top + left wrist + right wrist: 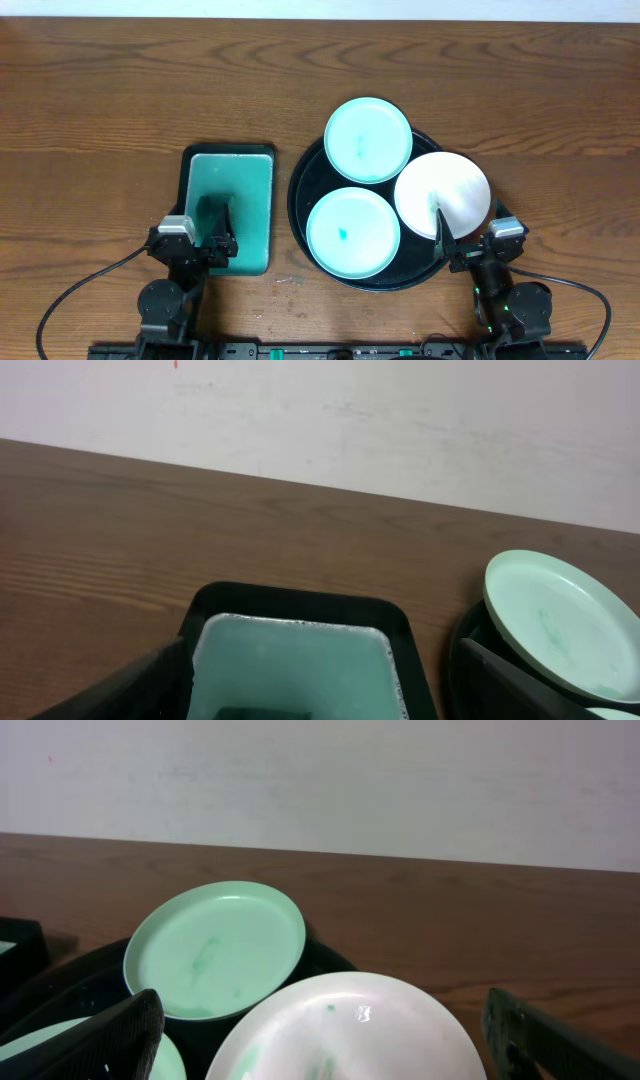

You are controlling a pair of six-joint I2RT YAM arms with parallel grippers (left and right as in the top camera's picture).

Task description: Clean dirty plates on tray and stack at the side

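The right pincer (468, 228) is spread wide at the near right edge of the tray (297, 195). The near edge of a white plate (445, 190) shows between its fingers; contact cannot be told. That plate sits on the tray's right side, overhanging the rim. A smudged mint plate (352, 232) lies on the tray's near part, left of this pincer. A far mint plate (368, 140) rests over the tray's far rim. Left of the tray, the left pincer (212, 238) is spread above a teal pad (250, 180) on the wooden desk (100, 100).
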